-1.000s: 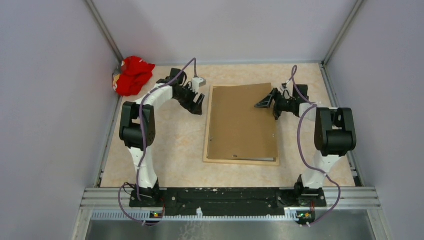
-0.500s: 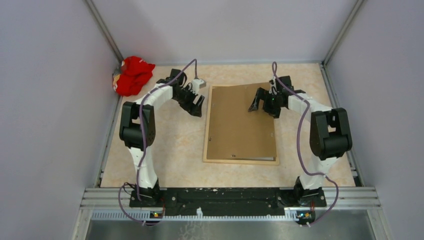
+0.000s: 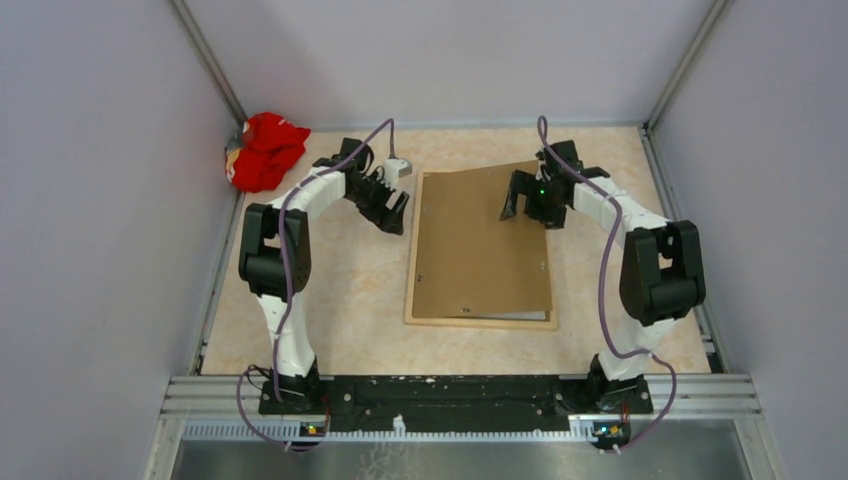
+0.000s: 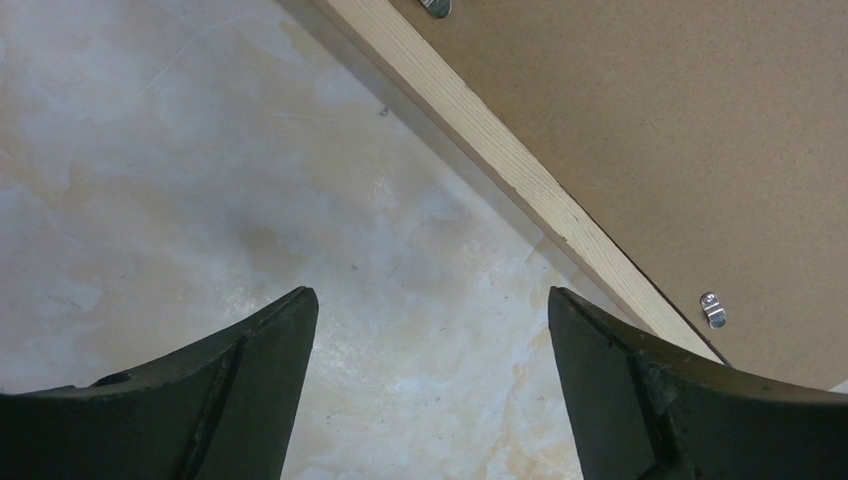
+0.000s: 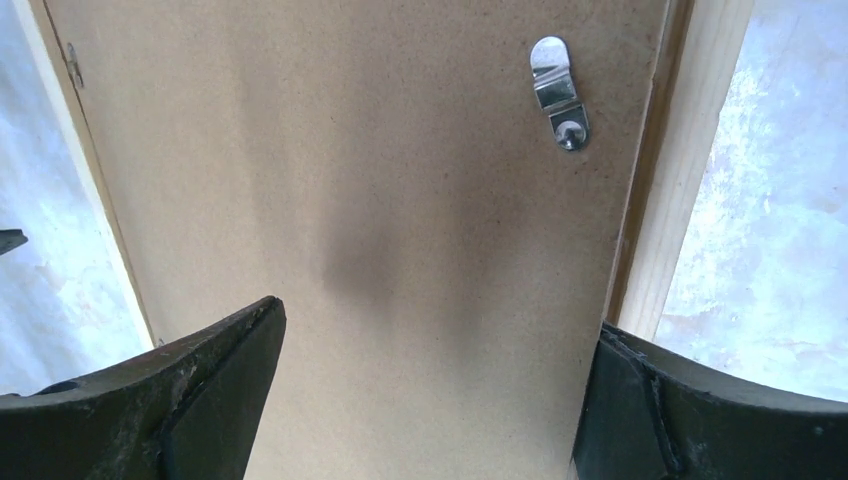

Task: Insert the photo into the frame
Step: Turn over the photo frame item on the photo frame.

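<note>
The frame (image 3: 413, 250) lies flat in the middle of the surface (image 3: 340, 290), back side up, its long sides running from 12 to 6 o'clock. A brown board (image 3: 480, 240) fills it and sits slightly skewed, with its 1 o'clock corner turned out over the frame's far right end. A thin pale strip (image 3: 512, 316) shows along the board's 6 o'clock edge; I cannot tell whether that is the photo, which is otherwise not to be made out.

The left fingers (image 3: 393, 212) stand wide apart with nothing between them, above bare surface just beside the frame's left rail, at about 10 o'clock of the frame. In the left wrist view the light wood rail (image 4: 500, 160) runs diagonally ahead of them, with the board (image 4: 650, 130) beyond it and a small metal clip (image 4: 712, 310) on the board near the rail.

The right fingers (image 3: 527, 205) are also spread wide and hold nothing. One hangs over the board and the other is at its right edge, below the 1 o'clock corner. The right wrist view looks straight down on the board (image 5: 400, 200), with a metal clip (image 5: 558, 92) near the right rail (image 5: 690, 180) and the surface past it.

A red cloth (image 3: 265, 150) lies bunched in the far left corner, at 10 o'clock, well apart from the frame.
</note>
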Controlling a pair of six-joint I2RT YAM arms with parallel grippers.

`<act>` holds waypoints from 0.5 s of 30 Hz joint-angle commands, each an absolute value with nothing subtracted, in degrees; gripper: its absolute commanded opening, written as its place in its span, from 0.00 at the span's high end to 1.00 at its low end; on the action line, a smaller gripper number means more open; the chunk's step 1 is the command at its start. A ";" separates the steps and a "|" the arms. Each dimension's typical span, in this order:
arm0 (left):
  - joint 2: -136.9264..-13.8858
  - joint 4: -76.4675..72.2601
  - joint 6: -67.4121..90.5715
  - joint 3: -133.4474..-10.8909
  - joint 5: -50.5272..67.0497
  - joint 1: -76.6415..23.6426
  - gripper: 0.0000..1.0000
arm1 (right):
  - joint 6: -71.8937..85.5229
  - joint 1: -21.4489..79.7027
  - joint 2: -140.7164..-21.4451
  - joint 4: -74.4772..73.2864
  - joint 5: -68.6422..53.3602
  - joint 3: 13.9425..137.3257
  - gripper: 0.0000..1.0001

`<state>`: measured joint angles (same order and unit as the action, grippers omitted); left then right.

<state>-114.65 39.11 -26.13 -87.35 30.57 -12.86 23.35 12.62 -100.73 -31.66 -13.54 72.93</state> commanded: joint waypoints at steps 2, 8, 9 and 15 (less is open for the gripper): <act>-112.37 39.51 -26.56 -89.45 30.51 -13.18 0.04 | 19.88 16.19 -98.04 -36.49 -6.02 78.56 0.01; -112.37 39.89 -26.81 -89.80 31.00 -13.18 0.05 | 18.70 16.88 -98.10 -40.90 -0.85 79.76 0.01; -112.53 40.15 -26.87 -89.99 31.00 -13.18 0.06 | 18.51 17.00 -97.87 -40.99 -0.35 79.54 0.01; -112.52 40.44 -26.65 -90.26 31.39 -13.18 0.07 | 17.42 18.06 -98.08 -43.26 4.21 80.78 0.01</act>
